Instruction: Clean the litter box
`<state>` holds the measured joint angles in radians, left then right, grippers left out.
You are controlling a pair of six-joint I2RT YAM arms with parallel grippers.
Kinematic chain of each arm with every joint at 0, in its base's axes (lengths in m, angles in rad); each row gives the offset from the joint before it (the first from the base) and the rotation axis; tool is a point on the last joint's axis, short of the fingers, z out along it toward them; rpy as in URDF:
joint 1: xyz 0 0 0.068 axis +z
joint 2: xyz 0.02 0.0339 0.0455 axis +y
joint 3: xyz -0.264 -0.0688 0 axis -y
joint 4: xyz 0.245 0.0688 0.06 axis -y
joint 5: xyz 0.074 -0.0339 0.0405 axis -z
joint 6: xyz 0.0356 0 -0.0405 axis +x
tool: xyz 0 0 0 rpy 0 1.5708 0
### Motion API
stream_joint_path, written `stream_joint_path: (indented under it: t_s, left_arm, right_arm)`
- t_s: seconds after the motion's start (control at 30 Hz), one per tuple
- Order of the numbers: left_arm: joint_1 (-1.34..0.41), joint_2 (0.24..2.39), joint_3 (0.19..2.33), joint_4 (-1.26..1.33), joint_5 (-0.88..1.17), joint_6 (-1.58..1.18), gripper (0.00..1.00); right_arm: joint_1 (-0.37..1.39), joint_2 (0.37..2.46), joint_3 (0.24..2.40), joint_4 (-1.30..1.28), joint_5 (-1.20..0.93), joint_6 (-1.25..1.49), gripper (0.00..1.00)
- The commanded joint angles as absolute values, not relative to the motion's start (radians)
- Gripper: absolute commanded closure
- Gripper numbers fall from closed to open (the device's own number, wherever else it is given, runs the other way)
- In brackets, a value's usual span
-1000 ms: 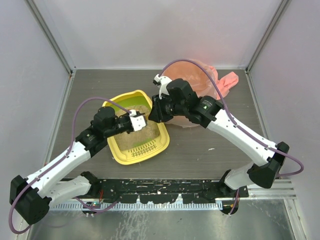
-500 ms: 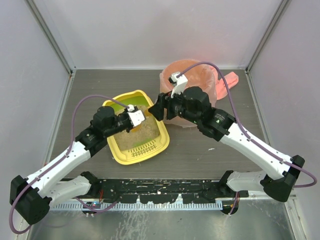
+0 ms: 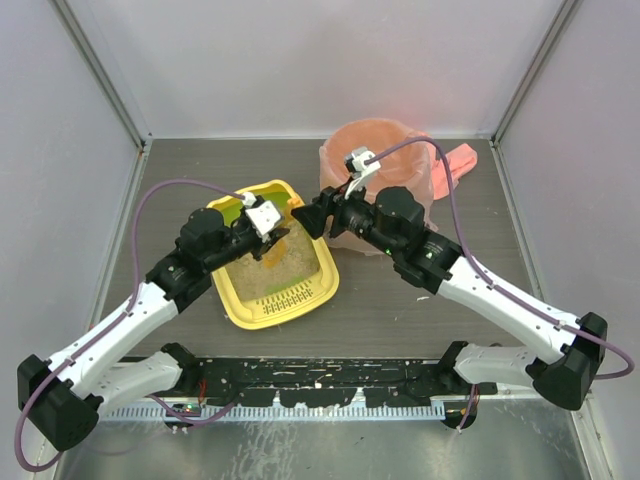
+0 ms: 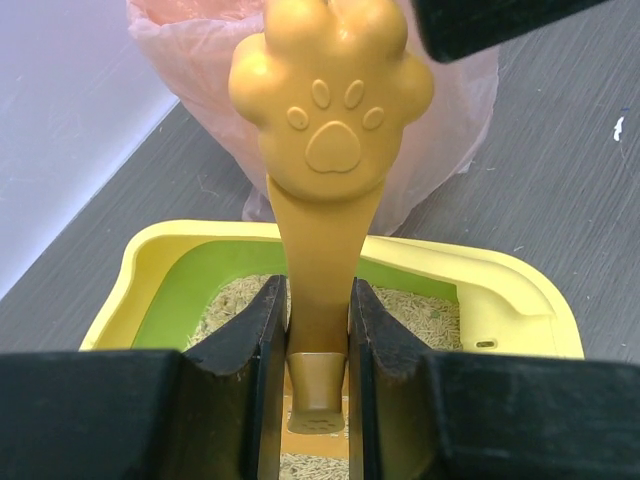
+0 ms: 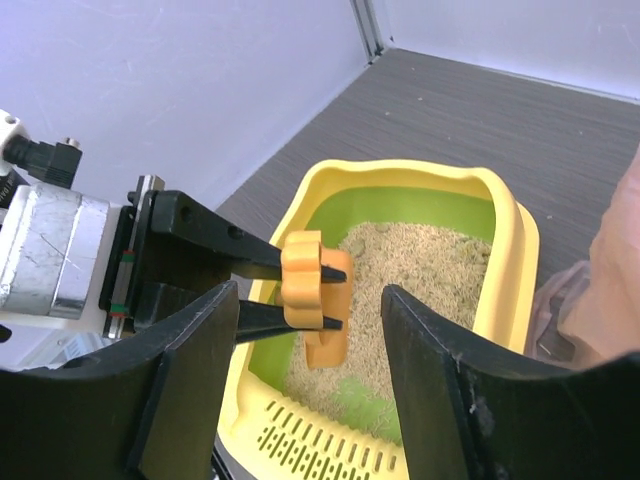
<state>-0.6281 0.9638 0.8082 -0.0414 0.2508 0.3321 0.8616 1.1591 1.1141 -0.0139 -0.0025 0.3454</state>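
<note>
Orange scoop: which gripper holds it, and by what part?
The left gripper is shut on the orange scoop, clamping the narrow handle stem below its paw-shaped end. The right gripper stands open, holding nothing.

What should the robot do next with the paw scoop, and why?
Probably pass the scoop to the right gripper: the left gripper is shut on it above the litter box, and the right gripper stands open, ready to take it.

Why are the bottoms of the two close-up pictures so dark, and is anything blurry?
Left wrist view: the dark mass is the left gripper, black and near the lens; the orange scoop is sharp. Right wrist view: the right gripper is dark and slightly soft, the litter box crisp. Top view: even light, faint shadows.
</note>
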Motion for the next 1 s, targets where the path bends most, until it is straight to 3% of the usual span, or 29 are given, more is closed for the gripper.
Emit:
stream_joint_path:
  t_s: [0.0,0.43,0.97]
  left_arm:
    - [-0.624,0.932,0.837,0.019,0.274,0.287,1.00]
    - [-0.624,0.926,0.824,0.031,0.292,0.287,1.00]
    - [-0.624,0.941,0.831,0.015,0.275,0.287,1.00]
  right_arm:
    - [0.859,1.189,1.141,0.091,-0.018,0.345,0.37]
    - [0.861,1.310,1.181,0.092,-0.037,0.408,0.45]
    - [0.860,1.294,1.158,0.142,-0.034,0.441,0.61]
